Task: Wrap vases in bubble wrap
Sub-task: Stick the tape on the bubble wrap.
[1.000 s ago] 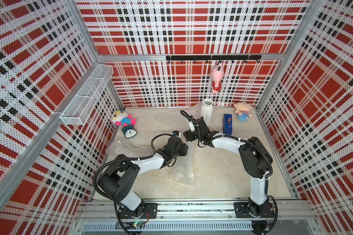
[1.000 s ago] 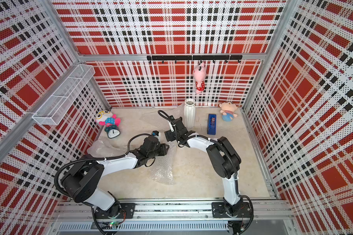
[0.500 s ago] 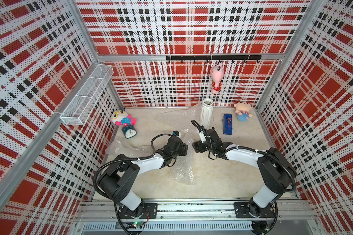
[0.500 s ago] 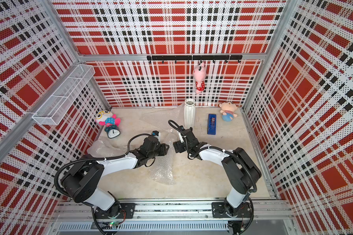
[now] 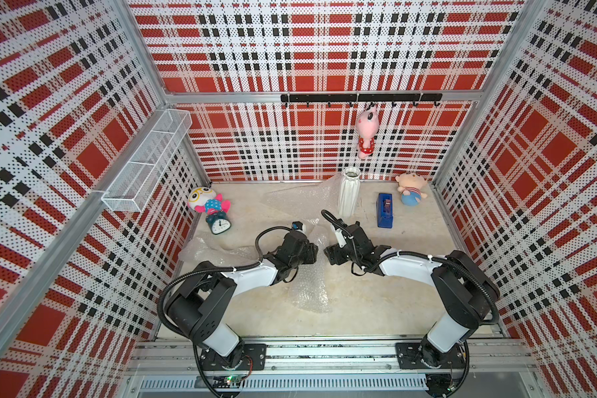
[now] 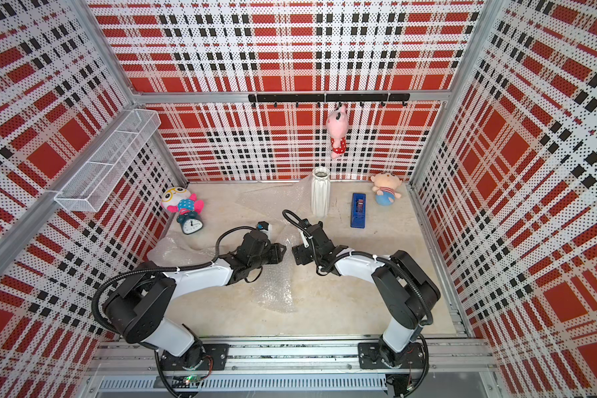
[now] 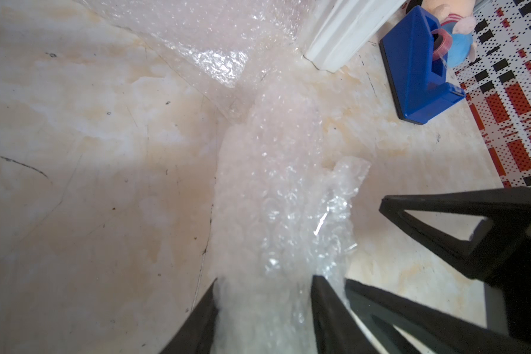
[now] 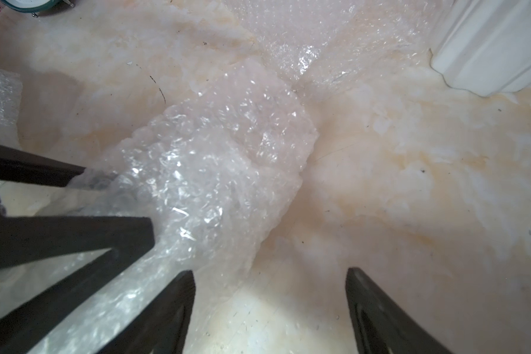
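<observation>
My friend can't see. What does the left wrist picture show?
The left gripper pinches a bunched strip of bubble wrap that stretches across the beige table toward a white ribbed vase. The right gripper is open beside it, and a blue tape dispenser sits near the vase.

A blue tape dispenser [image 5: 384,210] lies on the table [image 5: 376,303] near a small doll [image 5: 409,187]. A clock [image 5: 219,224] sits against a goggle-eyed plush [image 5: 205,203]. A pink toy [image 5: 366,132] hangs from the hook rail [image 5: 324,98].
</observation>
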`<state>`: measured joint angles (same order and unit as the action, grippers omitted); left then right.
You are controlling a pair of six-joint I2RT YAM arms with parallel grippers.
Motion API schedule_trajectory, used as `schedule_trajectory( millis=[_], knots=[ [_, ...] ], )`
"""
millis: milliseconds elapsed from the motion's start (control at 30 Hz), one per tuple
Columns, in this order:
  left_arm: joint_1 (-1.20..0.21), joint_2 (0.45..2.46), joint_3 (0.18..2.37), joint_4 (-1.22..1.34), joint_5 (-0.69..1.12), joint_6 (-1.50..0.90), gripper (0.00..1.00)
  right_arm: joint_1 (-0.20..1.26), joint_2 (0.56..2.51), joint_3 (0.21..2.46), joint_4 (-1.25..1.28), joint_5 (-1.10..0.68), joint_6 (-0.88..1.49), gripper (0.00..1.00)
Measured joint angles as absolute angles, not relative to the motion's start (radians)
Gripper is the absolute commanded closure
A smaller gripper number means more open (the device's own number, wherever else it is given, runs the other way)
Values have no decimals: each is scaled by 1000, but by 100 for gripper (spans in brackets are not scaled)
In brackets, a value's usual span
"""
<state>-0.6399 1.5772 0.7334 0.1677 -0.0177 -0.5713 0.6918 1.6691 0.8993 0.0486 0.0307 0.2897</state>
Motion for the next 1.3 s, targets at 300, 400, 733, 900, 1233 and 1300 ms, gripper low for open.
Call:
schedule_trajectory(
  millis=[300, 400, 733, 900, 1233, 1300],
  knots=[
    [-640, 1577, 733, 168, -18, -571, 53, 693, 1628, 899, 57, 63, 297, 19],
    [-640, 1577, 733, 168, -18, -571, 53, 699, 1664, 900, 75, 57, 303, 19],
    [-635, 1571, 729, 166, -19, -574, 53, 706, 1721, 902, 108, 44, 324, 17],
    [-635, 1565, 727, 159, -14, -574, 53, 706, 1668, 889, 103, 42, 338, 17],
    [-635, 1557, 725, 149, -4, -577, 49, 705, 1675, 854, 173, 5, 389, 18],
    [-634, 1552, 725, 141, 4, -578, 46, 705, 1699, 854, 179, 3, 395, 19]
  ],
)
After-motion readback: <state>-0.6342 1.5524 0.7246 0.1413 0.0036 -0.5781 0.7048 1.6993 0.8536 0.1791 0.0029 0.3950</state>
